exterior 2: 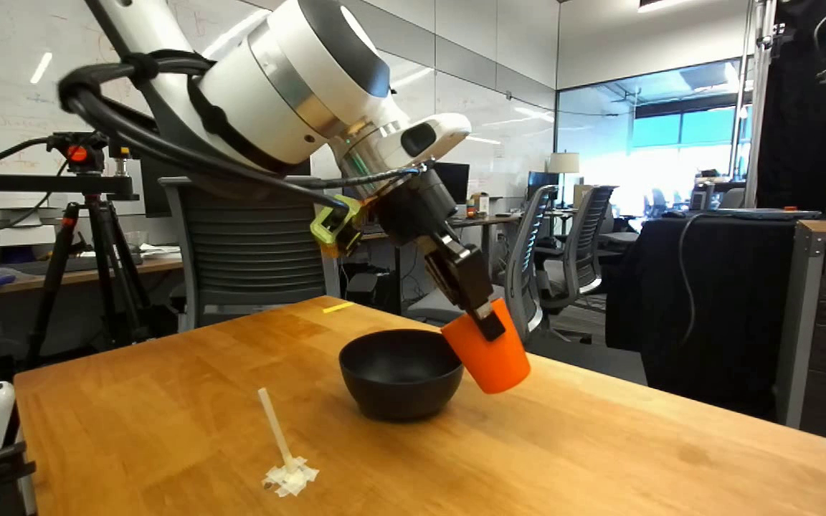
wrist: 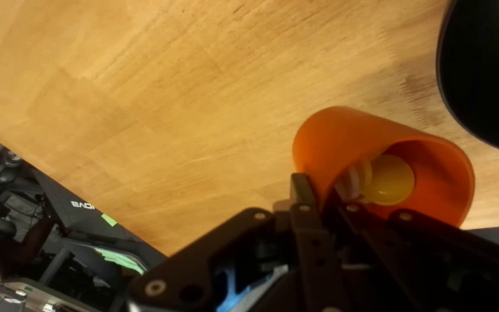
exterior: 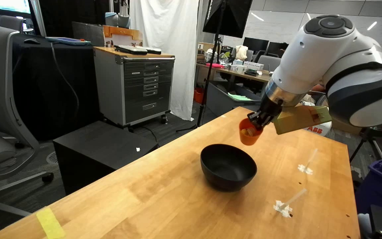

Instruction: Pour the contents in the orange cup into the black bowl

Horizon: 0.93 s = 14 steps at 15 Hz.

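A drawer cabinet point(exterior: 136, 86) stands beyond the long edge of the counter point(exterior: 144, 202). Behind the taped corner stands a grey chair point(exterior 2: 259, 247).

Bowl point(exterior 2: 400, 394) on table point(exterior 2: 191, 408) — cup point(exterior 2: 497, 365) hangs beside it.

Holds orange cup point(wrist: 340, 134) by wall, snug in gripper point(wrist: 325, 201), with mouth toward right! Look inside: glossy yellow piece point(wrist: 390, 180), paler one point(wrist: 353, 180) beside it, partly hidden. Over at right edge, cut off by view: black bowl point(wrist: 487, 73), near cup, with strip of wooden tabletop point(wrist: 145, 108) between. Lower left, past tabletop's edge: green sticker point(wrist: 109, 219), white lettering point(wrist: 82, 205), blurry clutter point(wrist: 7, 208).
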{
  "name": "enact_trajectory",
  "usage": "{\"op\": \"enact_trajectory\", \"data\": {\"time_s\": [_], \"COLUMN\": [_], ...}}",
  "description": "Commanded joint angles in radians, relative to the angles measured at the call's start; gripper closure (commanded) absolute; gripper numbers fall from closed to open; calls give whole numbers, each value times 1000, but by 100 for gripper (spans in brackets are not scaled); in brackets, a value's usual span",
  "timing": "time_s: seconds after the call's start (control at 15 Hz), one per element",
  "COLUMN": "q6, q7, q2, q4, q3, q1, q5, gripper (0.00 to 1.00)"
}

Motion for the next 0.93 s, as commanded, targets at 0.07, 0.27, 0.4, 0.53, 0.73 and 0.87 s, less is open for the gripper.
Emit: {"op": "enact_trajectory", "data": {"time_s": [0.07, 0.27, 0.4, 0.53, 0.73, 0.87], "q6": [-3, -10, -21, -34, -71, -97], "q7": [224, 353, 411, 457, 536, 599], "q2": [38, 82, 109, 145, 188, 214], "q4": [1, 2, -3, -5, -4, -1], "q3": [-131, -206, -237, -258, -251, -243], "q1": [149, 240, 290, 335, 371, 392], "q5": [-79, -109, -120, -120, -143, -174], "gripper": [93, 93, 93, 93, 93, 93]}}
